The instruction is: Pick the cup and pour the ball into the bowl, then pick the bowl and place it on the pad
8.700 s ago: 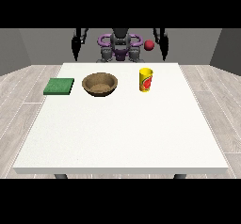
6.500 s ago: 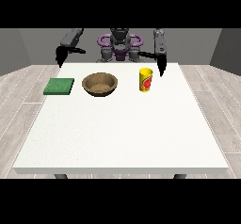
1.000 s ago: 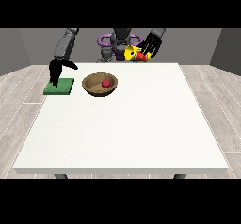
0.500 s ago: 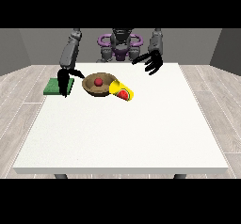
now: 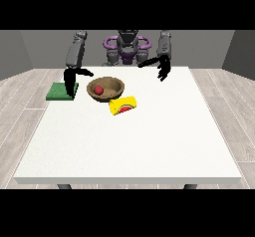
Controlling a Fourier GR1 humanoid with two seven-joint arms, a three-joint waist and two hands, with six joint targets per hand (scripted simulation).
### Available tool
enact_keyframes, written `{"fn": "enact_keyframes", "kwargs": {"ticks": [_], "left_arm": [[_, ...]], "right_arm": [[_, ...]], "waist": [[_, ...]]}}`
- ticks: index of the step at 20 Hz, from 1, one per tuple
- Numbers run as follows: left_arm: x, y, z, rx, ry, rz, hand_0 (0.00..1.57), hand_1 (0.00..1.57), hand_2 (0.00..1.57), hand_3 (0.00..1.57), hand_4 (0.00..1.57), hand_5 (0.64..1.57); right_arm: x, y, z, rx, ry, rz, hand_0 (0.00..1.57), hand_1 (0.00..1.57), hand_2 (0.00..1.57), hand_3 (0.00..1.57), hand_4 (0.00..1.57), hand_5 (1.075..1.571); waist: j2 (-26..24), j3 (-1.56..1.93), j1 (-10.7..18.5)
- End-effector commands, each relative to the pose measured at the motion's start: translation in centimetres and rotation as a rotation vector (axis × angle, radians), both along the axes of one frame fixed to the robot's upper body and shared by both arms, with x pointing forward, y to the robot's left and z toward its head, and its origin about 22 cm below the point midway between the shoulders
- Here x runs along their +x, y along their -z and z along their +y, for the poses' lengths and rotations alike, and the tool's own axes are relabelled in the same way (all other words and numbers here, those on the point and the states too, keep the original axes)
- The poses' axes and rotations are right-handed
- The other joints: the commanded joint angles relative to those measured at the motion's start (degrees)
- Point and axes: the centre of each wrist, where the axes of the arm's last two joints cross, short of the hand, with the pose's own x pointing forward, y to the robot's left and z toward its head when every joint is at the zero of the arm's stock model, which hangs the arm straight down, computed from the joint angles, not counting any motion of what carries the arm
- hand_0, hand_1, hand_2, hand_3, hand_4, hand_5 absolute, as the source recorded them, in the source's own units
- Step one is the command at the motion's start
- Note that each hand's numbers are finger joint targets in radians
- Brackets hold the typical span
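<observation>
Presumably rigid and light, the round brown wooden bowl (image 5: 106, 88) with the red ball (image 5: 98, 89) suited a rim grasp; my hand at the view's left (image 5: 71, 77) hung spread, empty.

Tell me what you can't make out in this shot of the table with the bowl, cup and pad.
- Green pad, front view: its right edge is hidden by the hand at the view's left.
- Wooden bowl: the near rim hides the bottom under the red ball.
- Yellow cup: lies on its side; inside not visible.
</observation>
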Motion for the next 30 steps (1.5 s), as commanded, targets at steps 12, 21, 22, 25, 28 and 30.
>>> {"fn": "enact_keyframes", "kwargs": {"ticks": [12, 21, 22, 25, 28, 30], "left_arm": [[-0.5, -6.3, -2.8, 0.017, 0.112, -0.138, 0.00, 0.00, 0.00, 0.00, 0.00, 1.558], [-0.7, -2.8, 0.2, -0.001, 0.090, -0.009, 0.00, 0.00, 0.00, 0.00, 0.00, 1.564], [-0.6, -1.7, 0.3, 0.006, 0.043, 0.017, 0.00, 0.00, 0.00, 0.00, 0.00, 1.564], [-1.4, -3.2, -0.3, 0.003, 0.104, 0.012, 0.00, 0.00, 0.00, 0.00, 0.00, 1.564], [-1.5, -3.6, 0.5, 0.007, 0.104, -0.036, 0.00, 0.00, 0.00, 0.00, 0.00, 1.566], [-1.7, -4.0, -0.5, 0.012, 0.143, -0.054, 0.00, 0.00, 0.00, 0.00, 0.00, 1.567]], "right_arm": [[-0.7, 3.1, 0.8, 0.107, 0.083, -0.052, 0.00, 0.00, 0.00, 0.00, 0.15, 1.525], [0.6, 2.7, 5.2, 0.126, 0.054, 0.059, 0.00, 0.00, 0.00, 0.00, 0.36, 1.546], [1.9, 0.4, 4.1, 0.129, 0.025, 0.065, 0.00, 0.00, 0.00, 0.00, 0.35, 1.546], [0.1, 3.9, 5.8, 0.137, 0.080, 0.079, 0.00, 0.00, 0.00, 0.00, 0.38, 1.551], [-1.5, 6.1, 5.4, 0.118, 0.102, 0.135, 0.00, 0.00, 0.00, 0.00, 0.38, 1.550], [-2.7, 7.2, 3.9, -0.003, 0.165, 0.250, 1.57, 1.57, 1.57, 0.82, 0.66, 1.570]], "waist": [[6.7, 0.09, 6.9], [-0.2, 0.01, 5.7], [-1.1, 0.01, 3.7], [-1.2, 0.05, 6.8], [1.4, 0.05, 7.1], [2.6, 0.02, 9.5]]}}
